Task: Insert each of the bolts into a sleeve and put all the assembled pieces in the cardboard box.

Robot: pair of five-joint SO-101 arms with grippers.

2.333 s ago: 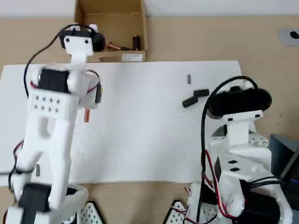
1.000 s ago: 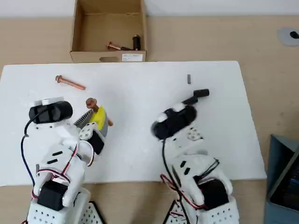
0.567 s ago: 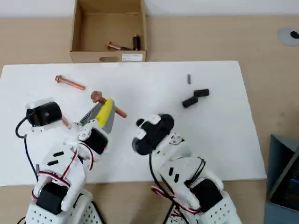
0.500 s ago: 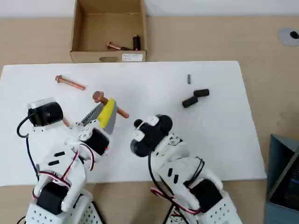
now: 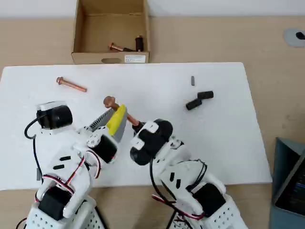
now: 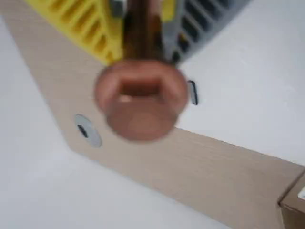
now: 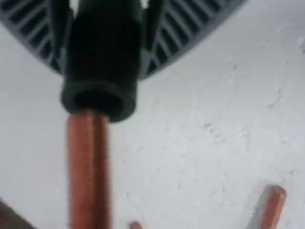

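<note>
My left gripper [image 5: 116,112], with one yellow and one grey finger, is shut on a copper bolt [image 5: 119,109] above the white mat. The bolt's round head [image 6: 139,98] faces the left wrist camera. My right gripper [image 7: 102,24] is shut on a black sleeve [image 7: 101,62]. The bolt's shaft [image 7: 88,167] meets the sleeve's open mouth, with its tip at or just inside it. In the high view the two grippers meet near the sleeve [image 5: 137,127]. The cardboard box [image 5: 86,33] stands at the back left with an assembled piece [image 5: 125,46] inside.
A second copper bolt [image 5: 71,84] lies loose on the white mat [image 5: 228,143] at the left. Two black sleeves [image 5: 199,100] lie at the right, with a small grey pin [image 5: 192,80] behind them. A dark bin [image 5: 288,176] stands off the mat at the right.
The left gripper has carried the bolt to the right and the right gripper has brought the sleeve left, so the bolt's tip now meets the sleeve's mouth.
</note>
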